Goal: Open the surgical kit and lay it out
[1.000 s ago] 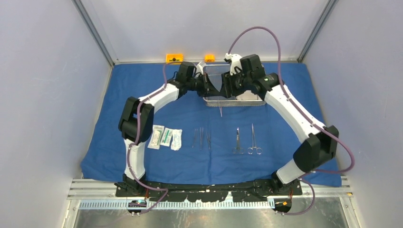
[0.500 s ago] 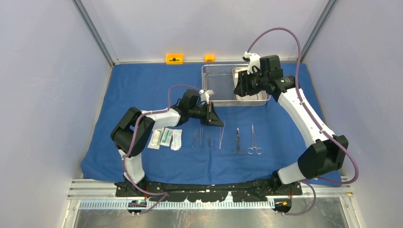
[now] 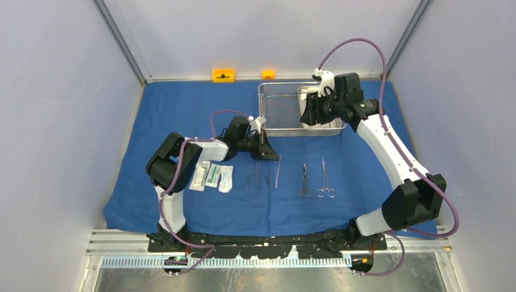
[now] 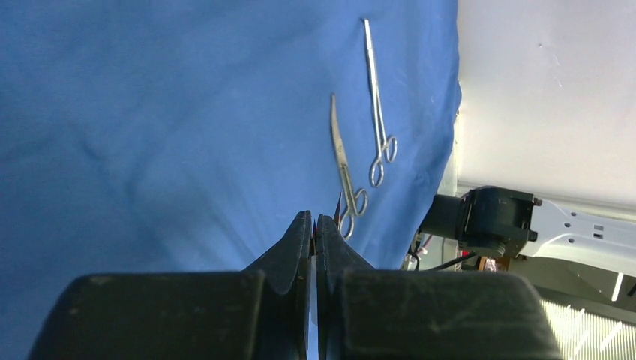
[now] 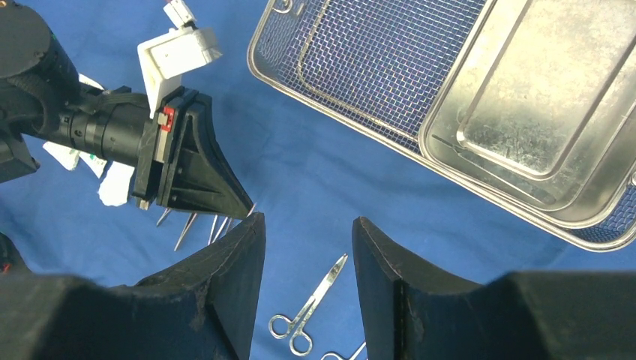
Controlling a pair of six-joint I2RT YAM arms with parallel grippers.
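A large blue cloth wrap (image 3: 176, 115) lies opened flat across the table inside a pale grey booth. The walls (image 3: 55, 103) close three sides, aluminium posts (image 3: 120, 41) stand in the far corners and a ribbed metal rail (image 3: 122, 243) runs along the near edge. Two small orange blocks (image 3: 223, 75) sit just off the cloth at 12 o'clock. At 1 o'clock stands one steel mesh basket (image 3: 277, 109), with one smaller solid steel tray (image 5: 525, 105) lying in its right half. Three white-green packets (image 3: 212, 175) lie side by side at 8 o'clock. Three thin forceps (image 3: 258, 175) run in a row near the cloth's centre, toward 6 o'clock. Two ring-handled scissors (image 3: 315, 180) lie parallel at 4 o'clock.

The left gripper (image 3: 272, 156) hovers low just right of the forceps row, jaws pressed together. They appear to be clamped on a slim steel instrument (image 3: 277, 175) that trails from the tip toward 6 o'clock, though the wrist view shows only a sliver between the fingers (image 4: 300, 240). The right gripper (image 3: 306, 111) hangs above the tray, jaws apart and holding nothing.
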